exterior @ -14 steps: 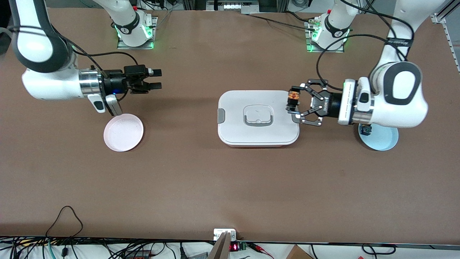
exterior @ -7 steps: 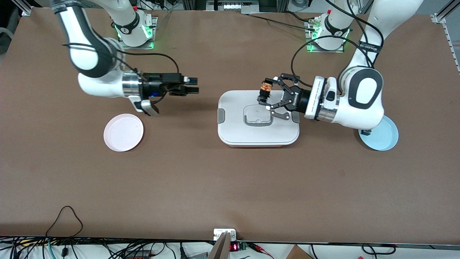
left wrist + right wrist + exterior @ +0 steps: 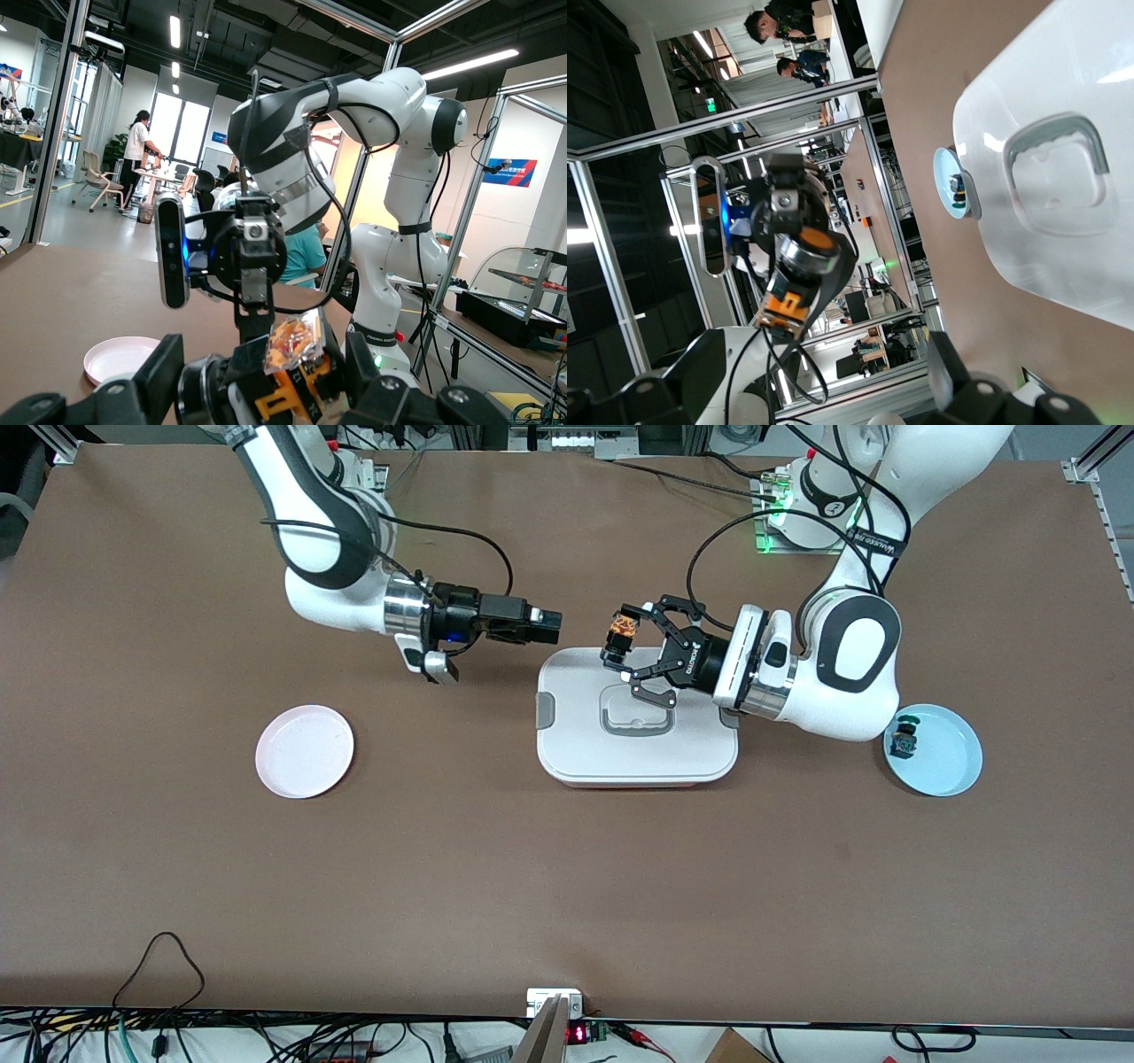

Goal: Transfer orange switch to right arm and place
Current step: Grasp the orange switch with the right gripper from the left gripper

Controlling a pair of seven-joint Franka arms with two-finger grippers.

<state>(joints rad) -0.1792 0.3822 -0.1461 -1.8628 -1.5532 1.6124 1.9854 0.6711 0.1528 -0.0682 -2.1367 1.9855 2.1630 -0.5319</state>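
The orange switch (image 3: 622,631) has a black body and an orange cap. My left gripper (image 3: 620,648) is shut on it and holds it in the air over the edge of the white lidded box (image 3: 567,753) that lies toward the robots' bases. My right gripper (image 3: 551,627) is open and empty. It points at the switch from a short gap away, over the table beside the box. The left wrist view shows the switch (image 3: 297,354) in the left gripper (image 3: 266,385). The right wrist view shows the switch (image 3: 799,282) ahead of the open right gripper (image 3: 828,376).
A pink plate (image 3: 304,750) lies toward the right arm's end of the table. A blue plate (image 3: 948,757) toward the left arm's end holds a green-capped switch (image 3: 904,740). The box lid carries a grey handle (image 3: 636,717).
Both arms have swung toward the table's middle. My left gripper carried the orange switch across the box lid toward the right arm. My right gripper came from above the pink plate toward the box.
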